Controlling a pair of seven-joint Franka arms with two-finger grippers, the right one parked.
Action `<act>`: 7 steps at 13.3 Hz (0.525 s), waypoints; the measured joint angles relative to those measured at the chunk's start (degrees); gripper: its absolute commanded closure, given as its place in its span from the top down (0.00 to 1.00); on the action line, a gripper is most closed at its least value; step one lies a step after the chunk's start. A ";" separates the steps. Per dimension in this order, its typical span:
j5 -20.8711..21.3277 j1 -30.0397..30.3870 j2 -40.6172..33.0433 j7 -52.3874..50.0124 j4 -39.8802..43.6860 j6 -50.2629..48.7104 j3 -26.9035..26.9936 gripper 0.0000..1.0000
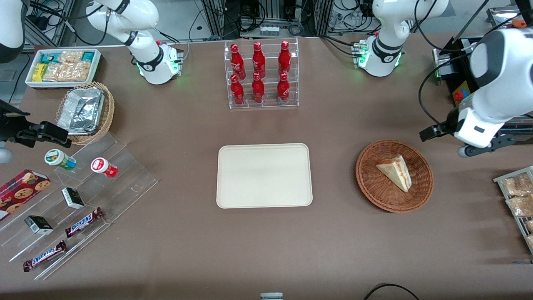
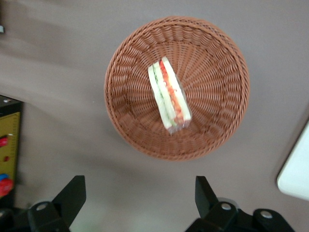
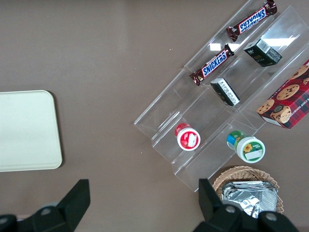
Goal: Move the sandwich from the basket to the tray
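The sandwich (image 1: 395, 171), a pale wedge with red and green filling, lies in the round reddish-brown basket (image 1: 374, 196). The cream tray (image 1: 264, 175) sits bare at mid-table, beside the basket toward the parked arm's end. My gripper (image 1: 429, 134) hangs above the table just off the basket's rim, toward the working arm's end and slightly farther from the front camera. In the left wrist view the gripper (image 2: 140, 192) is open with nothing between its fingers (image 2: 72, 194). That view also shows the sandwich (image 2: 169, 94) inside the basket (image 2: 227, 111) and a corner of the tray (image 2: 297, 174).
A clear rack of red bottles (image 1: 261, 75) stands farther from the front camera than the tray. A control box with a red button (image 1: 458, 96) and a rack of snack bags (image 1: 518, 200) sit at the working arm's end. The stepped acrylic stand (image 1: 83, 200), foil basket (image 1: 85, 112) and white snack bin (image 1: 62, 66) lie toward the parked arm's end.
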 measured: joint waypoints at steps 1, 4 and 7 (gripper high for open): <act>0.00 -0.03 -0.02 -2.47 -2.45 3.58 -0.31 1.00; 0.00 -0.30 0.45 -10.99 -8.34 11.81 -1.38 1.00; 0.00 -0.73 2.56 -16.41 -9.58 15.59 -1.47 1.00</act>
